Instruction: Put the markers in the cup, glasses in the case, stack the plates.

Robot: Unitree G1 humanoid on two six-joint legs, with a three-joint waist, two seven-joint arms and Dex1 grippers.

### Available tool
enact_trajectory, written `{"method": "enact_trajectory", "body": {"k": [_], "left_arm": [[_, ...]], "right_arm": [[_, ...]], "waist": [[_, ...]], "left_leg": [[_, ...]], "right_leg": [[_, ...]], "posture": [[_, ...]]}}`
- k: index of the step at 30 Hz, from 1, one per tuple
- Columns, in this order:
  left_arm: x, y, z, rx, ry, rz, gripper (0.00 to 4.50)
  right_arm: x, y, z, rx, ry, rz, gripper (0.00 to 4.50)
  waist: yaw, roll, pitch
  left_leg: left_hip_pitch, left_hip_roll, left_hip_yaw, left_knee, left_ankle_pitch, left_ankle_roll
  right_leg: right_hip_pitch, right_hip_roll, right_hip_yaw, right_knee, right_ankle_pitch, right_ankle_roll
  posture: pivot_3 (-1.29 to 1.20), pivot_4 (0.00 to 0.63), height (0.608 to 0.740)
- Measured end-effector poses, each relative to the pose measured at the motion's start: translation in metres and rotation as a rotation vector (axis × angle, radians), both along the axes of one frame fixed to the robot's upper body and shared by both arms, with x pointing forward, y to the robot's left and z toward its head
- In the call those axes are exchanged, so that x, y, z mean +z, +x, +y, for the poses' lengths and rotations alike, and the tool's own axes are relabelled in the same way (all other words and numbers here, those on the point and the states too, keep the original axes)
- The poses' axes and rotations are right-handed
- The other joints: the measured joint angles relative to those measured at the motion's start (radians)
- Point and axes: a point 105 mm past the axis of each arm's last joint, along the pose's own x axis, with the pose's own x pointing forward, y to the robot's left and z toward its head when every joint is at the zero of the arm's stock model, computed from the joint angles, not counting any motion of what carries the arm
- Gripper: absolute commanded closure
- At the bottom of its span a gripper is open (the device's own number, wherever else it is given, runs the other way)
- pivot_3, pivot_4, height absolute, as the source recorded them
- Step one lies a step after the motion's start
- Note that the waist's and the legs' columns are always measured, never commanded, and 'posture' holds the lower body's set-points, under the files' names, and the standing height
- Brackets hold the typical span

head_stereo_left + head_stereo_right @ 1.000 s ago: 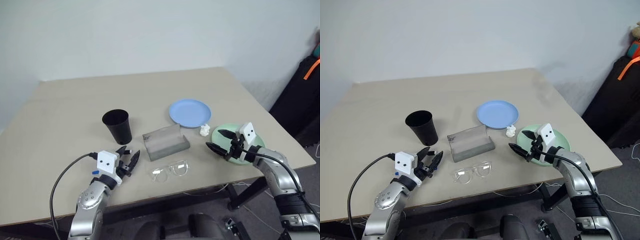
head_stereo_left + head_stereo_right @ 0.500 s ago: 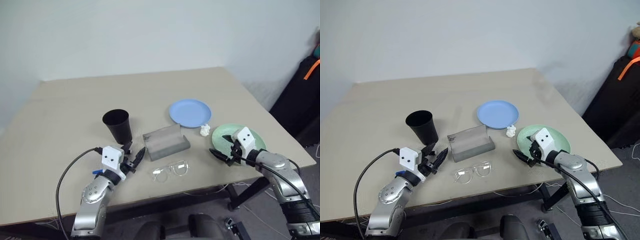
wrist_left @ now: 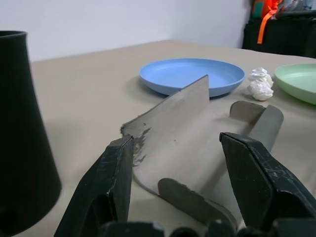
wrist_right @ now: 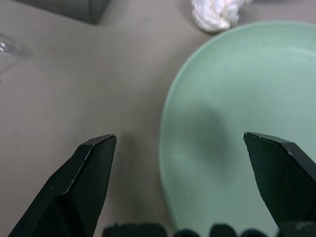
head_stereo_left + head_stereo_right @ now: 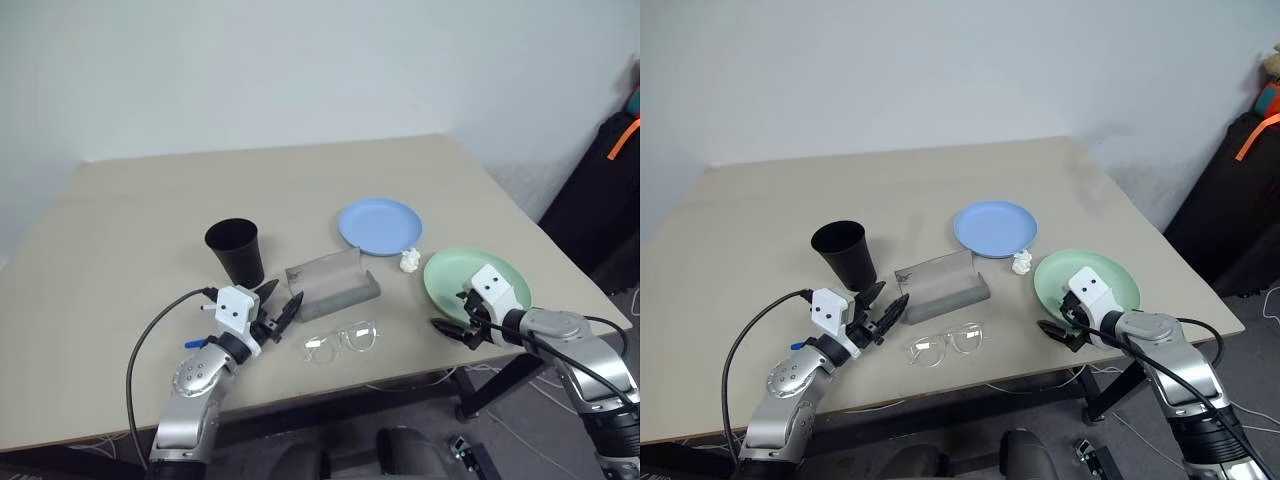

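Nothing looks finished: the mint green round plate [image 5: 477, 283] and light blue round plate [image 5: 379, 225] lie apart on the bench [image 5: 150, 200], the clear-framed glasses [image 5: 340, 340] outside the grey box-like case [image 5: 330, 282], both end effectors, left [image 5: 278, 308] and right [image 5: 452, 331], wide open and empty.

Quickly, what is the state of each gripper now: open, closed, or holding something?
Left gripper: open, holding nothing, pointing at the grey case.
Right gripper: open, holding nothing, above the edge of the mint green plate.
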Motion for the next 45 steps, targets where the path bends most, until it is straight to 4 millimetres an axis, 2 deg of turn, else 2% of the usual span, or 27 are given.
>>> {"method": "enact_trajectory", "body": {"k": [6, 9, 14, 17, 20, 23, 27, 32, 36, 40, 45], "left_arm": [[0.0, 0.0, -0.001, -0.004, -0.002, 0.002, 1.61], [-0.001, -0.001, -0.001, -0.003, -0.005, 0.004, 1.56], [-0.005, -0.003, -0.002, -0.004, -0.007, 0.019, 1.56], [-0.007, -0.004, -0.001, -0.001, -0.007, 0.027, 1.56], [-0.008, -0.005, -0.001, 0.002, -0.007, 0.031, 1.56], [-0.007, -0.004, -0.001, 0.006, -0.007, 0.031, 1.56], [-0.007, -0.004, -0.001, 0.009, -0.006, 0.031, 1.56], [-0.007, -0.004, -0.001, 0.015, -0.006, 0.029, 1.56], [-0.007, -0.003, -0.001, 0.017, -0.006, 0.027, 1.56], [-0.004, -0.001, -0.003, 0.013, -0.011, 0.014, 1.56], [-0.001, 0.001, -0.004, 0.011, -0.013, 0.002, 1.56]], "right_arm": [[0.003, -0.004, 0.008, 0.01, -0.009, 0.004, 0.0], [0.001, -0.004, 0.01, 0.004, -0.021, 0.009, 0.6], [0.0, -0.002, 0.014, -0.001, -0.03, 0.009, 2.26], [0.003, 0.002, 0.016, -0.016, -0.031, -0.006, 3.46], [0.002, 0.004, 0.014, -0.029, -0.042, -0.009, 4.47], [0.009, 0.011, 0.017, -0.03, -0.046, -0.042, 4.47], [0.003, 0.017, 0.017, -0.034, -0.09, -0.058, 4.47], [0.003, 0.038, 0.0, -0.109, -0.194, -0.14, 4.47], [0.005, 0.051, -0.004, -0.089, -0.258, -0.222, 4.47], [0.018, 0.071, 0.005, 0.004, -0.278, -0.334, 4.47], [0.049, 0.097, 0.032, 0.188, -0.213, -0.441, 4.47]], "waist": [[0.0, 0.0, 0.0], [0.0, 0.0, 0.0], [0.0, 0.0, 0.0], [0.0, 0.0, 0.0], [0.0, 0.0, 0.0], [-0.003, -0.002, 0.0], [-0.002, -0.002, 0.0], [0.0, -0.002, 0.0], [-0.001, -0.001, 0.0], [-0.003, -0.001, 0.0], [-0.003, -0.001, 0.0]], "left_leg": [[0.0, 0.0, 0.0, 0.0, 0.0, 0.0], [0.0, 0.0, 0.0, 0.0, -0.001, -0.002], [0.0, 0.0, 0.0, 0.0, -0.001, -0.002], [0.0, 0.0, 0.0, 0.0, -0.001, -0.002], [0.0, 0.0, 0.0, 0.0, -0.001, -0.002], [0.0, 0.001, 0.001, 0.0, -0.002, -0.003], [0.0, 0.001, 0.002, 0.001, -0.002, -0.004], [0.0, 0.002, 0.003, 0.002, -0.002, -0.004], [-0.001, 0.001, 0.003, 0.001, -0.001, 0.001], [-0.001, 0.001, 0.004, 0.001, -0.002, 0.003], [0.0, 0.001, 0.004, 0.001, -0.001, 0.003]], "right_leg": [[0.0, 0.0, 0.0, 0.0, 0.0, 0.0], [0.0, 0.0, 0.0, 0.0, 0.0, 0.0], [0.0, 0.0, 0.0, 0.0, 0.0, 0.0], [0.0, 0.0, 0.0, 0.0, 0.0, 0.0], [0.0, 0.0, 0.0, -0.001, 0.0, 0.0], [0.0, 0.0, -0.001, -0.002, 0.0, 0.0], [0.001, 0.0, -0.001, -0.002, 0.0, 0.0], [0.0, -0.001, -0.001, -0.002, 0.0, 0.0], [-0.001, 0.0, -0.001, -0.001, 0.0, 0.0], [-0.002, 0.0, 0.0, -0.002, 0.0, 0.0], [0.0, 0.0, 0.0, -0.001, 0.0, 0.0]], "posture": [[0.0, 0.0, 0.728], [0.0, 0.0, 0.728], [0.0, 0.0, 0.728], [0.0, 0.0, 0.728], [0.0, 0.0, 0.728], [0.0, 0.0, 0.728], [0.0, 0.0, 0.728], [0.0, 0.0, 0.728], [0.0, 0.0, 0.728], [0.0, 0.0, 0.728], [0.0, 0.0, 0.728]]}}
